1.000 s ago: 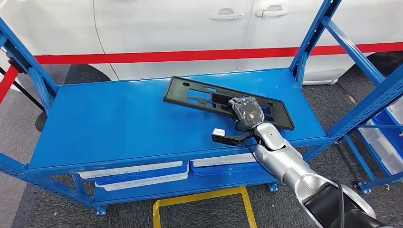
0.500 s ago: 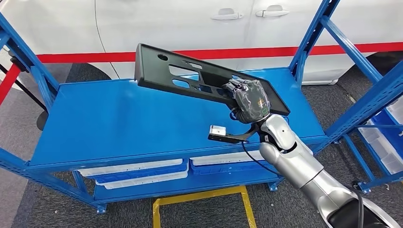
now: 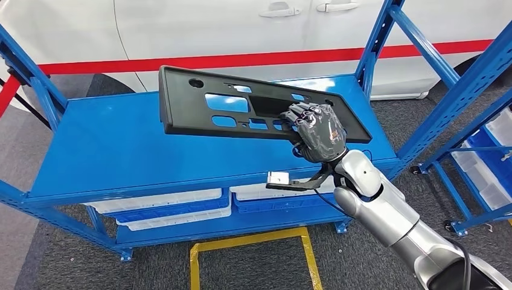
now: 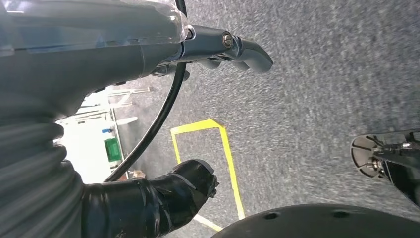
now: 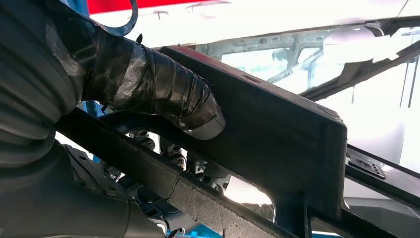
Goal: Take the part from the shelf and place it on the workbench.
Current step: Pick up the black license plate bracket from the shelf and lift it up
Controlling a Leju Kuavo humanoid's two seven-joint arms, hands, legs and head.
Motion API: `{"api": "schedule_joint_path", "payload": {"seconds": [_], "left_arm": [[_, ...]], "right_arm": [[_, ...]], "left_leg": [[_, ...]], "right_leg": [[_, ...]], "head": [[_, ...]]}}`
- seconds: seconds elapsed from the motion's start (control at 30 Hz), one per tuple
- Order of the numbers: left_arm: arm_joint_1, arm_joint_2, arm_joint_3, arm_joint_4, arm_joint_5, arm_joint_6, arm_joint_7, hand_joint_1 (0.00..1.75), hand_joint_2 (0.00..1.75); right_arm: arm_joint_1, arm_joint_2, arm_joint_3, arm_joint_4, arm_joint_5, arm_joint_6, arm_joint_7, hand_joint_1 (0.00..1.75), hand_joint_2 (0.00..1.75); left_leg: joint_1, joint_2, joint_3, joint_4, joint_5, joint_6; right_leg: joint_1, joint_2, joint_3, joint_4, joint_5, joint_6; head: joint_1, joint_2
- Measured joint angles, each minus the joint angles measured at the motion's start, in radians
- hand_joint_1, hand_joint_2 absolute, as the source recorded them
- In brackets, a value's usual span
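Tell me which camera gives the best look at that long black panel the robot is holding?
The head view: it shows the whole black panel with its cut-outs, lifted above the blue shelf in the right hand. The right wrist view gives a close look at one edge with the thumb across it. The left wrist view looks at the floor.

A white car [image 3: 199,27] stands behind the rack, with a red belt stretched in front of it and two door handles [image 3: 278,10] near the top of the head view. White bins [image 3: 163,208] sit in a row on a lower level, and more bins [image 3: 492,163] fill the rack to the right. Yellow tape [image 3: 250,241] marks a rectangle on the grey carpet [image 3: 54,272].
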Motion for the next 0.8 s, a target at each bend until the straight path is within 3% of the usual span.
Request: {"api": "schedule_joint_path", "payload": {"seconds": [0.07,0.1,0.17,0.2,0.27,0.33,0.37,0.43,0.47,0.5,0.57,0.6,0.67,0.7,0.73,0.8], "left_arm": [[-0.001,0.001,0.000,0.000,0.000,0.000,0.000,0.00,1.75],[-0.002,0.002,0.000,0.000,0.000,0.001,0.000,0.00,1.75],[-0.003,0.001,0.000,0.000,0.000,0.000,0.000,0.00,1.75],[-0.005,0.000,0.000,0.000,0.000,0.000,0.000,0.00,1.75],[-0.006,-0.003,0.000,0.000,0.000,0.000,0.001,0.00,1.75],[-0.005,-0.003,0.000,0.000,0.000,0.000,0.002,0.00,1.75],[-0.005,-0.003,0.000,0.000,0.000,0.000,0.002,0.00,1.75],[-0.005,-0.004,0.000,0.000,0.000,-0.001,0.002,0.00,1.75],[-0.005,-0.004,0.000,0.000,0.000,-0.002,0.002,0.00,1.75],[-0.005,-0.004,0.000,0.000,-0.001,-0.002,0.002,0.00,1.75],[-0.005,-0.005,0.000,0.000,-0.002,-0.003,0.002,0.00,1.75],[-0.005,-0.005,0.000,0.000,-0.002,-0.003,0.002,0.00,1.75],[-0.002,-0.005,0.000,0.000,-0.002,-0.003,0.003,0.00,1.75],[-0.001,-0.004,0.000,0.000,-0.003,-0.003,0.003,0.00,1.75],[0.000,-0.004,0.000,0.000,-0.003,-0.003,0.003,0.00,1.75],[0.001,-0.004,0.000,0.000,-0.005,-0.003,0.004,0.00,1.75]], "right_arm": [[0.000,-0.005,0.000,-0.006,0.000,0.000,0.000,1.75,1.75],[0.000,-0.007,0.000,-0.008,0.000,0.000,0.000,1.75,1.75],[0.001,-0.011,0.001,-0.010,0.000,0.001,0.000,1.75,1.75],[0.001,-0.014,0.001,-0.012,-0.002,0.003,0.000,1.75,1.75],[0.001,-0.022,0.004,-0.016,-0.009,0.012,-0.001,1.75,1.75],[0.004,-0.028,0.010,-0.018,-0.021,0.023,-0.001,1.75,1.75],[0.005,-0.030,0.013,-0.020,-0.027,0.029,-0.001,1.75,1.75],[0.007,-0.033,0.017,-0.024,-0.035,0.038,-0.002,1.75,1.75],[0.006,-0.034,0.018,-0.028,-0.041,0.042,-0.003,1.75,1.75],[0.005,-0.035,0.019,-0.032,-0.049,0.046,-0.005,1.75,1.75],[0.005,-0.040,0.022,-0.044,-0.071,0.056,-0.013,1.75,1.75],[0.005,-0.042,0.023,-0.051,-0.082,0.061,-0.018,1.75,1.75],[0.006,-0.045,0.026,-0.064,-0.099,0.068,-0.027,1.75,1.75],[0.006,-0.045,0.029,-0.070,-0.104,0.072,-0.029,1.75,1.75],[0.006,-0.045,0.031,-0.077,-0.106,0.076,-0.030,1.75,1.75],[0.006,-0.045,0.035,-0.086,-0.109,0.082,-0.030,1.75,1.75]], "left_leg": [[-0.007,-0.001,0.064,-0.108,0.006,0.012],[-0.010,-0.001,0.072,-0.129,0.004,0.014],[-0.010,0.001,0.066,-0.145,0.027,0.018],[-0.008,0.003,0.063,-0.154,0.040,0.022],[-0.003,0.008,0.048,-0.166,0.068,0.033],[-0.004,0.010,0.021,-0.162,0.086,0.038],[-0.004,0.011,0.005,-0.156,0.093,0.037],[-0.003,0.011,-0.028,-0.141,0.106,0.033],[-0.002,0.011,-0.045,-0.130,0.111,0.029],[-0.001,0.011,-0.061,-0.119,0.115,0.025],[-0.003,0.009,-0.082,-0.100,0.123,0.014],[-0.004,0.009,-0.088,-0.096,0.129,0.008],[-0.004,0.007,-0.094,-0.096,0.139,-0.005],[-0.003,0.006,-0.101,-0.089,0.129,-0.012],[-0.001,0.005,-0.110,-0.071,0.101,-0.019],[0.003,0.005,-0.134,0.016,0.003,-0.030]], "right_leg": [[0.000,-0.001,-0.005,-0.004,0.015,0.008],[-0.002,-0.001,-0.005,-0.008,0.024,0.014],[-0.005,0.000,-0.006,-0.017,0.037,0.027],[-0.004,0.000,-0.010,-0.012,0.025,0.032],[-0.005,0.002,-0.030,0.051,-0.052,0.040],[-0.007,0.002,-0.055,0.168,-0.139,0.047],[-0.009,0.001,-0.060,0.216,-0.154,0.050],[-0.014,0.001,-0.030,0.228,-0.119,0.057],[-0.018,0.001,0.008,0.189,-0.091,0.060],[-0.020,0.001,0.053,0.130,-0.081,0.062],[-0.017,0.003,0.120,0.024,-0.096,0.056],[-0.013,0.003,0.131,0.000,-0.108,0.049],[-0.011,0.001,0.121,-0.007,-0.098,0.031],[-0.012,-0.001,0.113,-0.009,-0.088,0.021],[-0.015,-0.003,0.104,-0.011,-0.078,0.011],[-0.016,-0.006,0.080,-0.013,-0.055,-0.001]], "head": [[0.000,0.000],[0.000,0.000],[0.000,0.000],[0.000,0.000],[0.001,0.000],[0.001,0.000],[0.001,0.000],[0.001,0.000],[0.001,0.000],[0.001,0.000],[0.000,0.000],[0.000,0.000],[0.000,0.000],[0.000,0.000],[0.000,0.000],[0.000,0.000]]}}
